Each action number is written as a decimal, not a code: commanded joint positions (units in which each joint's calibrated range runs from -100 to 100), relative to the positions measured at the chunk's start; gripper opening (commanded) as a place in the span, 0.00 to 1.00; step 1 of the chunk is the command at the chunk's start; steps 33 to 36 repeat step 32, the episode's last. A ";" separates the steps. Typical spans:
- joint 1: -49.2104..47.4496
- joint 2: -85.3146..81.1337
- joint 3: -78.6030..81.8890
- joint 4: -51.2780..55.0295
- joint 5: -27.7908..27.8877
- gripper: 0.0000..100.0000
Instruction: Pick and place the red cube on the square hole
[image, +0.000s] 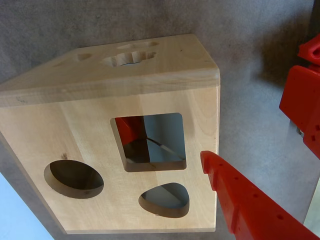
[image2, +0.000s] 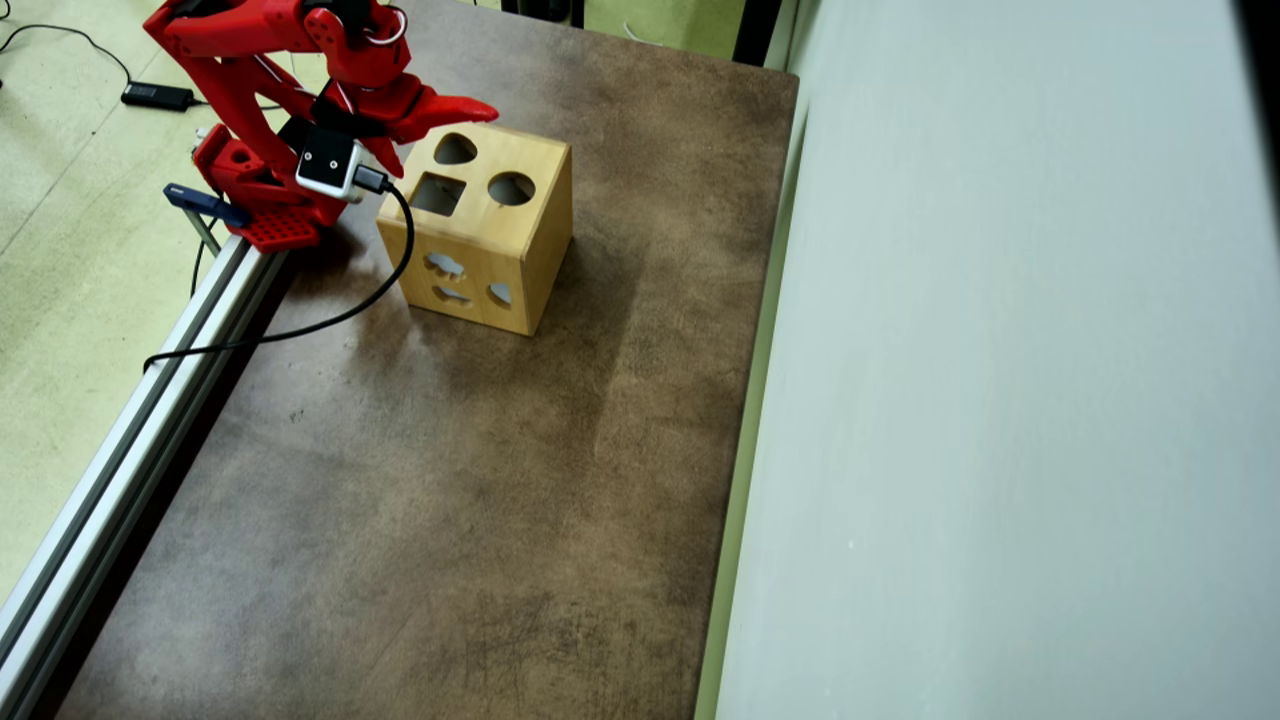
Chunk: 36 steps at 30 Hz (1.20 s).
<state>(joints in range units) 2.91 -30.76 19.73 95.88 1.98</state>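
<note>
The light wooden box (image: 90, 125) (image2: 530, 245) stands on the brown table, its top face carrying the square hole (image: 162, 137) (image2: 438, 193). Through the left part of that hole in the wrist view I see a red face (image: 125, 131), apparently the red cube lying inside the box; the overhead view does not show it. My gripper (image2: 443, 140) hovers open and empty above the box's top, near its back left edge in the overhead view. Two red gripper parts enter the wrist view, one at the upper right and one at the bottom right, beside the hole.
The top face also has a round cut-out (image: 74, 178) (image2: 511, 188) and a heart-like cut-out (image: 165, 199) (image2: 455, 149). The arm's red base (image2: 255, 200) and a black cable (image2: 300, 325) sit left of the box. An aluminium rail (image2: 130, 430) lines the table's left edge.
</note>
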 joint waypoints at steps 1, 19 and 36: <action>-0.38 -0.87 -0.32 0.18 0.10 0.94; -0.38 -1.64 -0.41 0.18 0.20 0.94; -0.46 -18.71 -1.30 0.26 0.24 0.94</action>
